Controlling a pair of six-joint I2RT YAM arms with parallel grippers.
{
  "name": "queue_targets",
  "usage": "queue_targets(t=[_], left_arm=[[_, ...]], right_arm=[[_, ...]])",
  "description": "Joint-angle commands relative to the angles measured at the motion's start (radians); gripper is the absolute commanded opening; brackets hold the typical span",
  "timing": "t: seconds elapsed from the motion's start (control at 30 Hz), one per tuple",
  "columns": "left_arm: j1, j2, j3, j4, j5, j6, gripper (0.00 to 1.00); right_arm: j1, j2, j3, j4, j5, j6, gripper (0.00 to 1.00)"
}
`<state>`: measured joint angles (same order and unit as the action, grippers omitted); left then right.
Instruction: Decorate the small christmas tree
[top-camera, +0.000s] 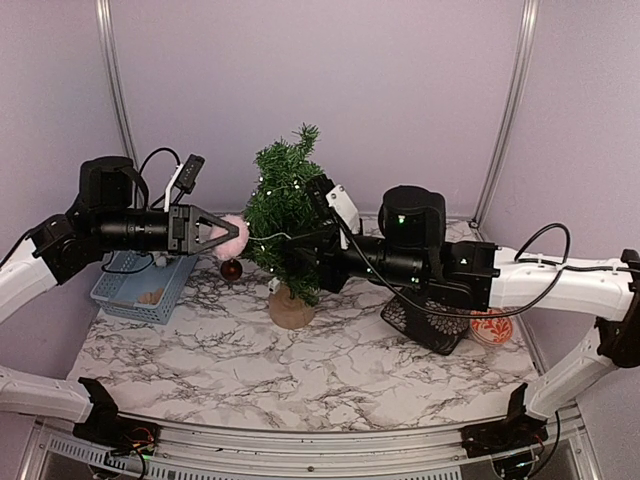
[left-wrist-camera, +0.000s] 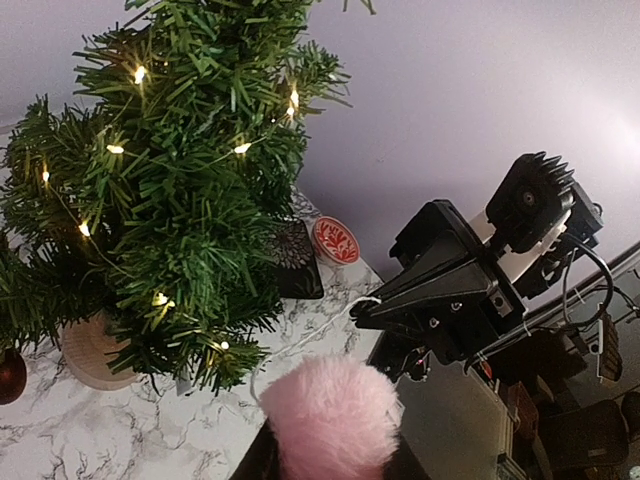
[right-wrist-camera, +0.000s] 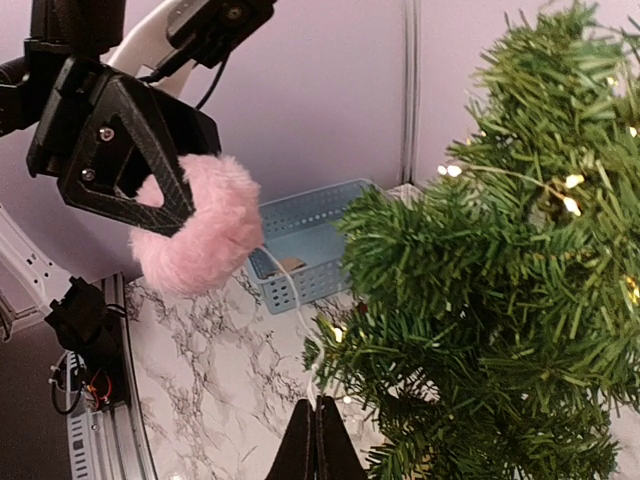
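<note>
The small christmas tree (top-camera: 285, 200), dark green with lit fairy lights, stands on its round wooden stump (top-camera: 291, 308) at mid table. My left gripper (top-camera: 225, 233) is shut on a fluffy pink pom-pom ornament (top-camera: 238, 236), held just left of the tree. In the left wrist view the pom-pom (left-wrist-camera: 330, 415) fills the jaws. A thin white string (right-wrist-camera: 290, 290) runs from the pom-pom (right-wrist-camera: 200, 235) to my right gripper (right-wrist-camera: 318, 430), which is shut on the string's end beside the tree's lower branches (right-wrist-camera: 500, 280). A dark red bauble (top-camera: 231, 268) sits low at the tree's left.
A blue basket (top-camera: 140, 285) holding small brown items stands at the back left. A black patterned object (top-camera: 430, 320) and a red-and-white round ornament (top-camera: 490, 328) lie right of the tree, under the right arm.
</note>
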<state>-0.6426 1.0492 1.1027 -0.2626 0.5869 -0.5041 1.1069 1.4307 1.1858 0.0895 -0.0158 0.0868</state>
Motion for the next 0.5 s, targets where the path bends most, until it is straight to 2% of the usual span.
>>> queue_targets(t=[0.0, 0.33, 0.47], left_arm=[[-0.003, 0.024, -0.023, -0.017, -0.082, 0.062, 0.0], [-0.003, 0.032, -0.051, -0.024, -0.248, 0.104, 0.0], [-0.003, 0.041, -0.067, -0.017, -0.259, 0.103, 0.0]], right_arm=[[-0.025, 0.044, 0.052, -0.144, 0.085, 0.053, 0.0], [-0.033, 0.136, 0.125, -0.22, 0.164, 0.105, 0.0], [-0.033, 0.172, 0.157, -0.257, 0.167, 0.105, 0.0]])
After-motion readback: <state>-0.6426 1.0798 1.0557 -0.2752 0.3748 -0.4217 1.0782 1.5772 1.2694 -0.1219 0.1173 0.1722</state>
